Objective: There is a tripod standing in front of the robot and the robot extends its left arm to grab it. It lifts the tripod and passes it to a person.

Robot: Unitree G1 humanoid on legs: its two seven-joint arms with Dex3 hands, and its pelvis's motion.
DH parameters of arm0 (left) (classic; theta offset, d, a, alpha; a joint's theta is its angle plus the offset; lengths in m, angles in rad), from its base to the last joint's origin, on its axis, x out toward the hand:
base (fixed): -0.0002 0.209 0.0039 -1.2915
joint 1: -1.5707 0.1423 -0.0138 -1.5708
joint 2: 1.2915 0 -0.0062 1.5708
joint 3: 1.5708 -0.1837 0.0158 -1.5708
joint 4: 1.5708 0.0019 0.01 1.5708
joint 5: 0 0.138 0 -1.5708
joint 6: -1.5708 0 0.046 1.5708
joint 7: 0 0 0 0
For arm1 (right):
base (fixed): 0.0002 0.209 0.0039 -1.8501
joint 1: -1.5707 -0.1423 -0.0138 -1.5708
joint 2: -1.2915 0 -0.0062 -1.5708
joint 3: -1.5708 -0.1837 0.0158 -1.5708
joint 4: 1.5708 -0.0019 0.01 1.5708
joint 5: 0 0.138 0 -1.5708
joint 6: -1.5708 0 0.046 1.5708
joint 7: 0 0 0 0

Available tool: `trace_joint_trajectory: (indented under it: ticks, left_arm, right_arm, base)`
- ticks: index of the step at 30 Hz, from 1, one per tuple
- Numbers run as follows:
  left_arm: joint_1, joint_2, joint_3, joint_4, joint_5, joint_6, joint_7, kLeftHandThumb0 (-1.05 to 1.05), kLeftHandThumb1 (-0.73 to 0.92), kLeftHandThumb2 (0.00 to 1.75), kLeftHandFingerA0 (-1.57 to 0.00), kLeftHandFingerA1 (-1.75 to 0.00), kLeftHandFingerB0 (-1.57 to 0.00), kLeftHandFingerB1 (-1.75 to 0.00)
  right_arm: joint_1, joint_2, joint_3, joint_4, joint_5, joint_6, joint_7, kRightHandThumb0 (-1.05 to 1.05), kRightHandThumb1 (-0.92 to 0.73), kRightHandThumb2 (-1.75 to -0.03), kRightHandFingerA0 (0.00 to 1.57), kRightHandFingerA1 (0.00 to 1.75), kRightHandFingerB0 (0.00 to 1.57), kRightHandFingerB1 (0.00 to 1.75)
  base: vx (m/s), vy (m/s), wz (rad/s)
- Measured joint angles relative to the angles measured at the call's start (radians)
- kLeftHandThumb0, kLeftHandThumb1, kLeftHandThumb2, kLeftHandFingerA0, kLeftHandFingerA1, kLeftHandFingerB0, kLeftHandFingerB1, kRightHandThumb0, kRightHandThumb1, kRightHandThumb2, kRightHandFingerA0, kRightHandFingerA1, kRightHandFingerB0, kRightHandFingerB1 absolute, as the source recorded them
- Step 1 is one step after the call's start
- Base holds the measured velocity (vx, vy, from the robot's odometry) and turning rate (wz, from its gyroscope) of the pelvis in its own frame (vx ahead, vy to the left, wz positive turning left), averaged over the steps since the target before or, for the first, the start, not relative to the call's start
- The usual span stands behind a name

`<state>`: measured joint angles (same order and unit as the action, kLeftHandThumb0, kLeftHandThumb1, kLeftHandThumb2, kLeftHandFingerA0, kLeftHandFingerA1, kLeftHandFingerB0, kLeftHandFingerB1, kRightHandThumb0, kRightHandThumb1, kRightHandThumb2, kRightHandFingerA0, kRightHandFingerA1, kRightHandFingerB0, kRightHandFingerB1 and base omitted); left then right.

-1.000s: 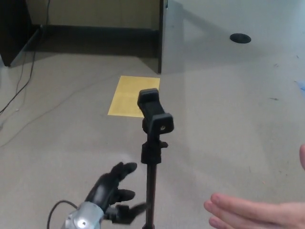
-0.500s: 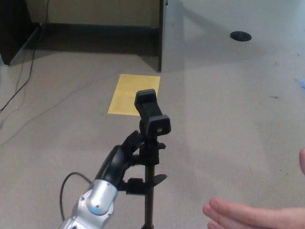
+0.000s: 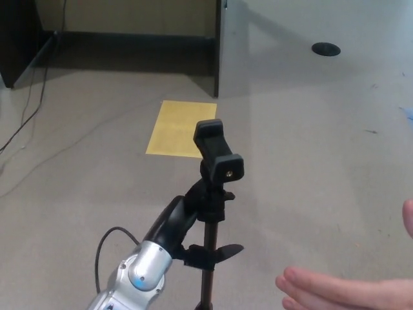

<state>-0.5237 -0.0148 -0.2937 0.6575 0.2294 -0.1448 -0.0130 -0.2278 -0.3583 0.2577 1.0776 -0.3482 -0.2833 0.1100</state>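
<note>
A black tripod (image 3: 217, 165) with a phone clamp on top stands upright in the middle of the head view, its pole running down to the bottom edge. My left hand (image 3: 182, 223) comes up from the lower left and is around the pole just under the head, mostly open. A person's open hand (image 3: 335, 290) lies palm up at the bottom right, apart from the tripod. My right hand does not show.
A yellow sheet (image 3: 181, 127) lies on the grey carpet behind the tripod. A grey desk panel (image 3: 227, 48) stands at the back, with a dark round grommet (image 3: 325, 49) to the right. Cables (image 3: 29, 110) trail at the left.
My left hand rose from below and reached the pole. The tripod head has since shifted slightly to the right. The person's hand stays in place.
</note>
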Motion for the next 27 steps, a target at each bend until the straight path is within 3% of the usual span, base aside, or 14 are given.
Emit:
trace_joint_trajectory:
  ticks: [1,2,3,6,8,9,10,11,12,13,15,16,17,27]
  left_arm:
    - [-0.002,-0.002,0.001,0.001,0.000,0.005,0.000,-0.39,0.60,0.70,-0.61,-0.52,-0.12,-0.32]
    - [-0.007,-0.008,0.004,0.008,0.000,0.014,0.000,-0.21,0.80,0.64,-0.85,-0.53,-0.33,-0.32]
    - [-0.012,-0.015,0.008,0.015,0.000,0.020,0.000,-0.06,0.87,0.65,-1.01,-0.60,-0.59,-0.42]
    - [-0.024,-0.037,0.026,0.030,-0.005,0.029,0.000,0.03,0.85,0.66,-1.09,-0.79,-0.87,-0.62]
    - [-0.027,-0.050,0.046,0.033,-0.007,0.032,0.004,0.05,0.86,0.66,-1.08,-0.90,-0.86,-0.76]
    - [-0.027,-0.057,0.053,0.035,-0.008,0.034,0.007,0.05,0.83,0.73,-1.05,-1.03,-0.86,-0.91]
    - [-0.027,-0.064,0.064,0.037,-0.008,0.036,0.011,0.03,0.84,0.72,-1.03,-1.10,-0.85,-0.97]
    - [-0.027,-0.067,0.068,0.037,-0.008,0.037,0.013,0.06,0.82,0.79,-0.98,-1.33,-0.81,-1.11]
    - [-0.027,-0.072,0.076,0.038,-0.008,0.038,0.020,0.06,0.82,0.79,-0.98,-1.33,-0.81,-1.11]
    - [-0.025,-0.075,0.081,0.039,-0.008,0.038,0.026,0.04,0.81,0.78,-0.94,-1.38,-0.78,-1.14]
    - [-0.018,-0.080,0.088,0.037,-0.008,0.036,0.037,0.00,0.83,0.74,-0.89,-1.50,-0.70,-1.24]
    - [-0.013,-0.082,0.090,0.035,-0.008,0.034,0.041,0.00,0.83,0.74,-0.89,-1.50,-0.70,-1.24]
    - [-0.009,-0.083,0.091,0.033,-0.008,0.032,0.043,-0.01,0.84,0.75,-0.88,-1.50,-0.69,-1.26]
    - [0.043,-0.111,0.159,-0.091,-0.049,0.033,0.024,-0.04,0.77,0.83,-1.03,-1.40,-0.79,-1.23]
  right_arm:
    - [0.001,0.000,0.000,0.000,0.000,0.000,0.001,-0.39,-0.72,-0.61,0.62,0.41,0.43,0.35]
    - [0.001,0.000,0.000,-0.001,0.000,0.000,0.002,-0.46,-0.60,-0.85,0.53,0.54,0.38,0.47]
    - [0.002,0.000,0.001,-0.002,-0.001,0.000,0.002,-0.40,-0.72,-0.61,0.59,0.40,0.43,0.34]
    - [0.002,0.000,0.005,-0.003,-0.003,0.000,0.003,-0.40,-0.71,-0.61,0.59,0.40,0.43,0.34]
    - [0.001,-0.001,0.007,-0.003,-0.004,0.001,0.003,-0.40,-0.71,-0.61,0.60,0.40,0.43,0.34]
    - [0.001,-0.001,0.007,-0.003,-0.004,0.001,0.003,-0.47,-0.59,-0.85,0.54,0.53,0.38,0.47]
    - [-0.001,-0.001,0.007,-0.003,-0.004,0.002,0.004,-0.40,-0.71,-0.61,0.62,0.41,0.43,0.35]
    - [-0.002,-0.001,0.007,-0.003,-0.004,0.003,0.004,-0.40,-0.71,-0.61,0.62,0.41,0.44,0.35]
    - [-0.003,-0.001,0.007,-0.003,-0.004,0.004,0.005,-0.40,-0.71,-0.61,0.62,0.41,0.44,0.35]
    - [-0.003,-0.001,0.008,-0.002,-0.005,0.005,0.005,-0.47,-0.59,-0.85,0.53,0.53,0.39,0.48]
    - [-0.003,-0.001,0.009,0.003,-0.005,0.005,0.004,-0.47,-0.59,-0.86,0.53,0.54,0.39,0.48]
    - [-0.003,-0.001,0.010,0.005,-0.005,0.005,0.004,-0.47,-0.59,-0.86,0.53,0.54,0.39,0.48]
    - [-0.002,-0.001,0.011,0.007,-0.006,0.005,0.004,-0.41,-0.71,-0.61,0.61,0.41,0.44,0.35]
    - [0.003,-0.001,0.005,0.014,-0.004,0.005,0.004,-0.39,-0.69,-0.61,0.65,0.42,0.44,0.35]
  base:
    - [0.00,0.000,0.00]
    - [0.00,0.000,0.00]
    - [0.00,0.000,0.00]
    - [0.00,0.000,0.00]
    - [0.00,0.000,0.00]
    - [0.00,0.000,0.00]
    - [0.00,0.000,0.00]
    - [0.00,0.000,0.00]
    - [0.00,0.000,0.00]
    - [0.00,0.000,0.00]
    - [0.00,0.000,0.00]
    - [0.00,0.000,0.00]
    - [0.00,0.000,0.00]
    - [0.00,0.000,0.00]
